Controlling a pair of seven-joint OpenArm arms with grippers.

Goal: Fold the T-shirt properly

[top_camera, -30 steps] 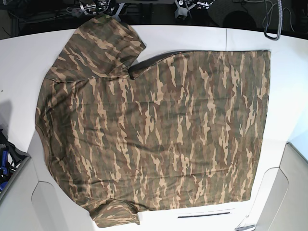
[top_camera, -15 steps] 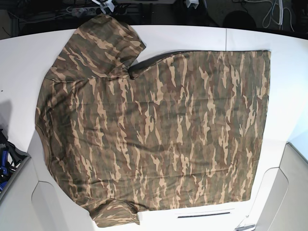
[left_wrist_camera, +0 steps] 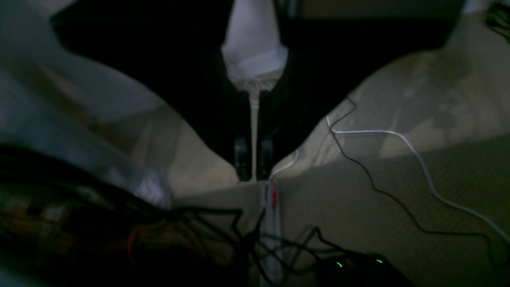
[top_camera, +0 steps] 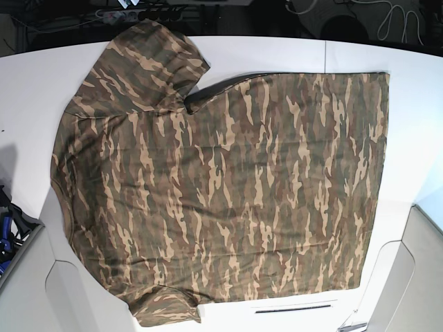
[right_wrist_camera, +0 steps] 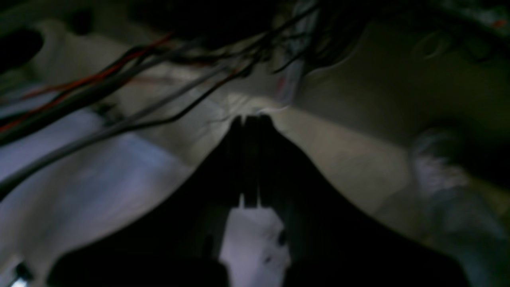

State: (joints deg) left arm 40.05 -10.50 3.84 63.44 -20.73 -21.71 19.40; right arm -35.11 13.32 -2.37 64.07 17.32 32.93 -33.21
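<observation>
On the white table (top_camera: 28, 90), the T-shirt (top_camera: 221, 180) lies spread flat and unfolded — only bits of the arms and their cables show at the top edge of the base view.

Its collar end faces that view's left and its hem the right; one sleeve reaches the far table edge, the other the near edge. Both wrist views are dark and blurred: the left gripper (left_wrist_camera: 253, 159) has its fingers nearly together with a thin slit between, and the right gripper (right_wrist_camera: 250, 131) has its fingers pressed together — each over a pale floor strewn with cables (left_wrist_camera: 382, 159).
</observation>
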